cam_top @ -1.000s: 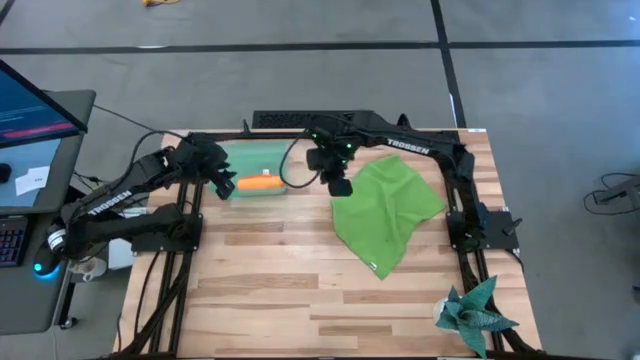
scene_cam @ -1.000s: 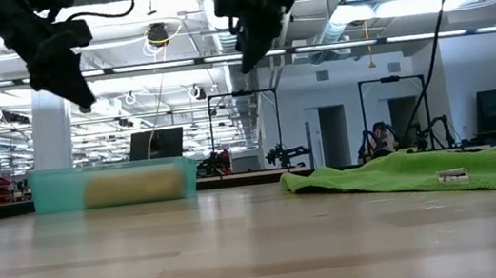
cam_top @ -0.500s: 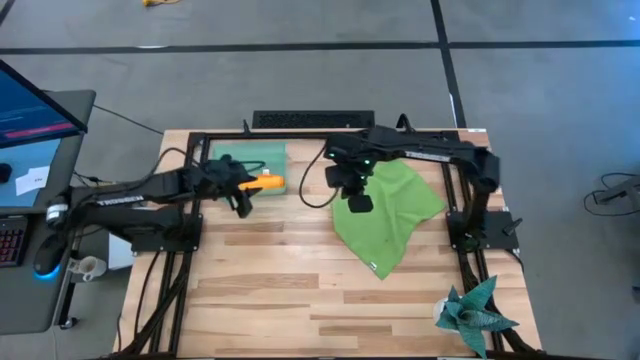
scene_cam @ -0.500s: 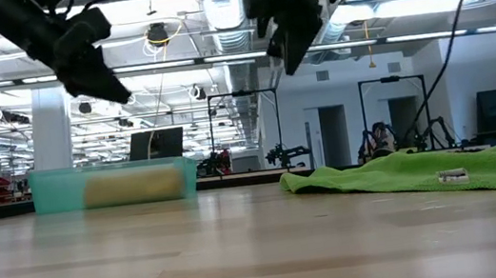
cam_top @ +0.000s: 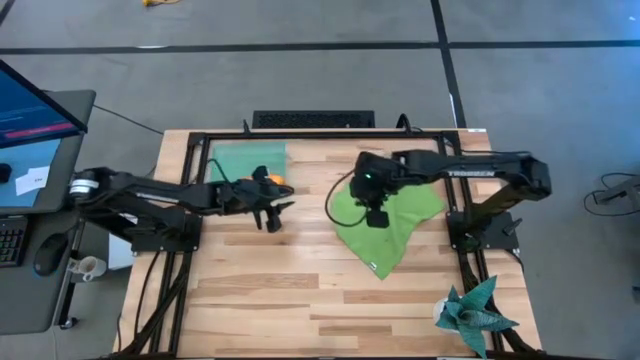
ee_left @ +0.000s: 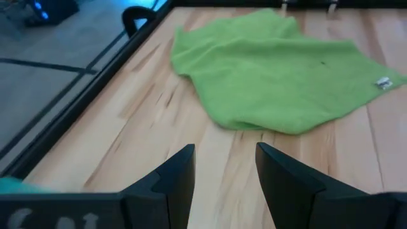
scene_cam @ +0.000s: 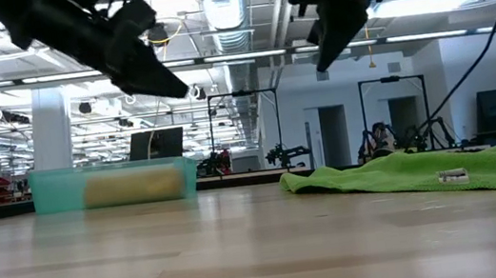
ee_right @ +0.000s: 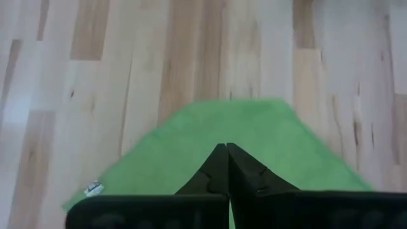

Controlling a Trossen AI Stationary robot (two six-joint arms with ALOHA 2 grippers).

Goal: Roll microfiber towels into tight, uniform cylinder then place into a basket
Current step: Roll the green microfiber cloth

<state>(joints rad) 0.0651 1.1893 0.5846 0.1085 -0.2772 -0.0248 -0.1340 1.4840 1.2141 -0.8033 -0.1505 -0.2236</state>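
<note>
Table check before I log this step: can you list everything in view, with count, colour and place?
Green towel: one, lime green, lying spread on the table's right half.
Orange towel: one, rolled, bright orange, in the basket.
Basket: one, translucent teal-green, far left of the table.
Star-shaped object: one, spiky teal, near right corner.
Table: one, light wood.
Monitor: one, left of the table.
Left gripper: open, empty, above the table beside the basket.
Right gripper: shut, empty, above the green towel.
</note>
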